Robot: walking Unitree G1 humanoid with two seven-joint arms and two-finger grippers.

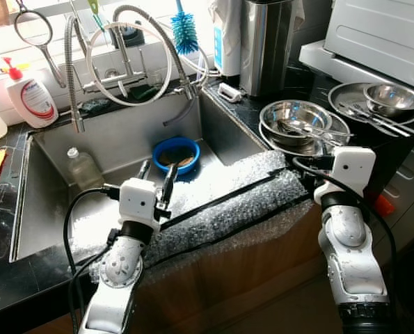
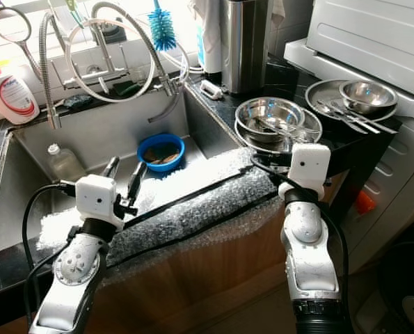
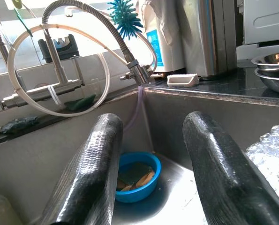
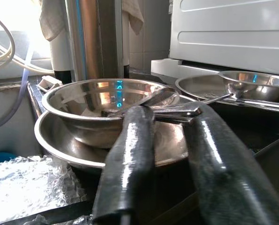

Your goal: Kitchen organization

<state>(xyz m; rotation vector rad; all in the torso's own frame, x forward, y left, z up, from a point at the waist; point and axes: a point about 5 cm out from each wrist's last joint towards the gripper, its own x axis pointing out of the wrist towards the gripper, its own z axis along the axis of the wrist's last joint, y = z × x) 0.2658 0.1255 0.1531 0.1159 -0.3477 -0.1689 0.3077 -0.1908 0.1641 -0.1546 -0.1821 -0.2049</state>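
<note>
The left gripper (image 1: 156, 178) hangs over the steel sink (image 1: 123, 142), its two glossy black fingers (image 3: 90, 173) parted with nothing between them, pointing toward one round blue bowl (image 1: 176, 154) on the sink floor that holds brownish scraps. The right gripper (image 4: 169, 154) is held at the counter edge just short of the nearer dish stack, its fingers spread and empty. That stack is one shiny steel bowl (image 1: 294, 116) nested in a wider shallow steel dish (image 4: 59, 136), with spoons lying in the bowl. Farther right sits a second set: one smaller steel bowl (image 1: 393, 97) on a flat steel plate (image 1: 346, 94) with cutlery across it. A sheet of bubble wrap (image 1: 220, 205) with two black strips covers the sink's front rim. One clear plastic bottle (image 1: 83, 169) lies in the sink, one white soap bottle (image 1: 30, 97) stands behind it, and one blue bristle brush (image 1: 185, 31) rises near the coiled spring faucet (image 1: 130, 42).
</note>
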